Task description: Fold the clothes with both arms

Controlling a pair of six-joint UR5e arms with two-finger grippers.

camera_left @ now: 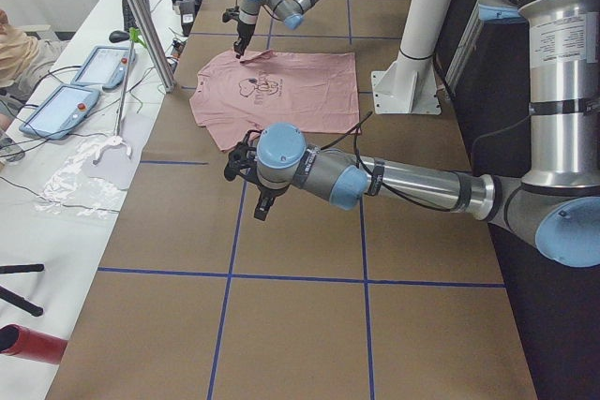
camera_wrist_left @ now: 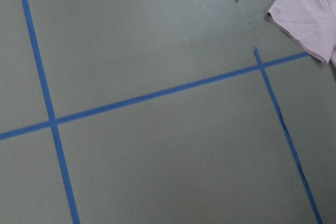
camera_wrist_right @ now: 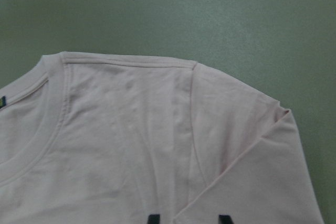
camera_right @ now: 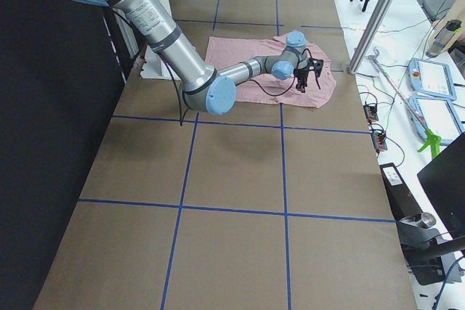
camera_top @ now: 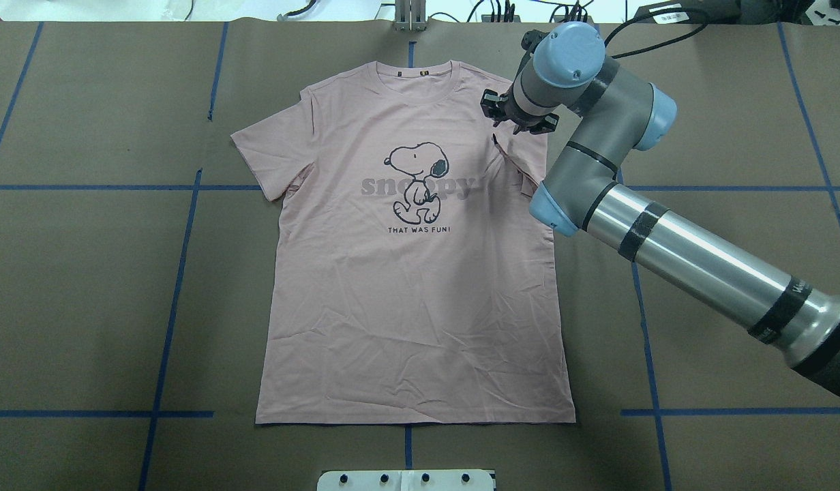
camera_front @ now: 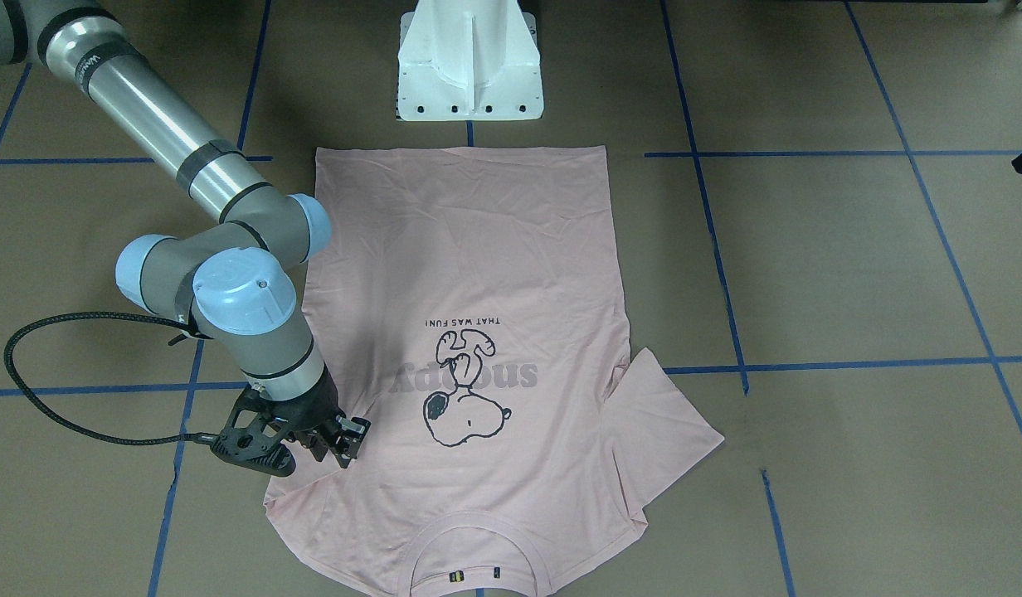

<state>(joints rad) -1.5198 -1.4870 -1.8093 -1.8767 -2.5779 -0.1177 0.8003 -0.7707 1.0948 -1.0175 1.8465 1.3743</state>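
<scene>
R pincer (camera_front: 335, 448) at T-shirt (camera_front: 478, 249) shoulder

table (camera_top: 86, 307): brown paper cover, blue tape lines (camera_top: 168, 327) in a grid | white pedestal base (camera_front: 469, 62): at the robot-side edge, on a tape line | white side bench (camera_left: 37, 231): two teach pendants (camera_left: 56, 110), clear plastic bag (camera_left: 70, 180), red cylinder (camera_left: 33, 344) at near end | aluminium post (camera_left: 141, 16): slanted, at bench edge
</scene>
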